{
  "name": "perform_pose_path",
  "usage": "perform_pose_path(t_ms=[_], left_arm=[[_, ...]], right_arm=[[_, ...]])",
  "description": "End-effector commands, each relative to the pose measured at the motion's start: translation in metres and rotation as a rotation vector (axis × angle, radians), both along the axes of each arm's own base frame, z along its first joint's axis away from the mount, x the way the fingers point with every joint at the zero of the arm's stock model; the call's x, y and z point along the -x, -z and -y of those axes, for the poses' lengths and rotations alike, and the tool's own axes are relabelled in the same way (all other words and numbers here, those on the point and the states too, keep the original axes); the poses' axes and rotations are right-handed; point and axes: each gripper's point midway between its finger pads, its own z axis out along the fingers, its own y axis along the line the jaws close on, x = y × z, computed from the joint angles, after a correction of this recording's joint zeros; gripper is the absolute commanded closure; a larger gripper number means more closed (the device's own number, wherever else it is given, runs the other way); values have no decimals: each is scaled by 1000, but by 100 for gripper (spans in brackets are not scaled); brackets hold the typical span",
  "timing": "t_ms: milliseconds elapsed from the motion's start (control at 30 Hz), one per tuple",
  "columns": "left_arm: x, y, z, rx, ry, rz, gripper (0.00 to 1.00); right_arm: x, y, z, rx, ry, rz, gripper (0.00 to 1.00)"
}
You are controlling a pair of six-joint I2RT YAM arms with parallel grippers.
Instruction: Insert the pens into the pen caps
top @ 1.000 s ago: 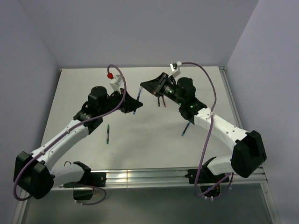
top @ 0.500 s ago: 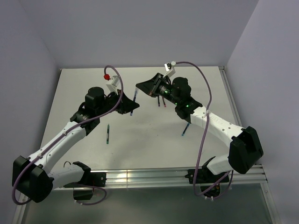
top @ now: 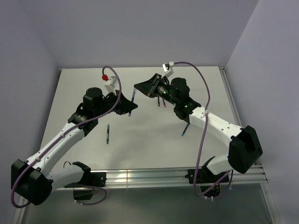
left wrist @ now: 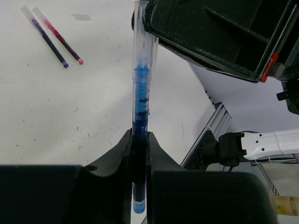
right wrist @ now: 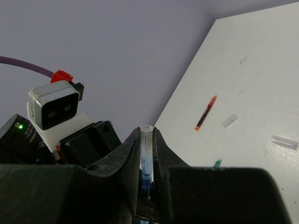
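My left gripper (top: pixel 129 107) (left wrist: pixel 139 136) is shut on a blue pen (left wrist: pixel 140 105) and holds it above the table, pointing away. The pen's front end sits inside a clear pen cap (left wrist: pixel 143 44). My right gripper (top: pixel 139 88) (right wrist: pixel 147 134) is shut on that cap (right wrist: pixel 146 142), and the blue tip shows inside it. The two grippers meet tip to tip over the middle back of the table. A dark blue pen (left wrist: pixel 46 39) and a red pen (left wrist: pixel 60 38) lie side by side on the table. Two loose clear caps (right wrist: pixel 229 120) (right wrist: pixel 284 142) lie near a red pen (right wrist: pixel 206 112).
A green-tipped pen (top: pixel 108 134) lies left of centre and a light blue pen (top: pixel 185 129) lies under my right arm. Two pens (top: pixel 161 102) lie behind the right gripper. A metal rail (top: pixel 154 177) runs along the near table edge. Walls close the back and sides.
Both grippers have shifted a little left and slightly to the front together. The blue pen stays in the left gripper and the right gripper stays shut on the cap over its tip.
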Motion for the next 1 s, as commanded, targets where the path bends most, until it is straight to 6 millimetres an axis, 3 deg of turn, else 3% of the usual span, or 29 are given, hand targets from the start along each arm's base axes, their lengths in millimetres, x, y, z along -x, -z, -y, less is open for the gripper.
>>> perform_pose_path(t_ms=[0, 733, 967], left_arm=[[-42, -46, -26, 61, -205, 171, 100], [-49, -58, -46, 77, -263, 198, 100], [-44, -55, -38, 80, -186, 193, 100]], right_arm=[[70, 4, -38, 27, -312, -13, 100], [102, 18, -57, 76, -434, -17, 100], [93, 20, -57, 103, -388, -30, 100]])
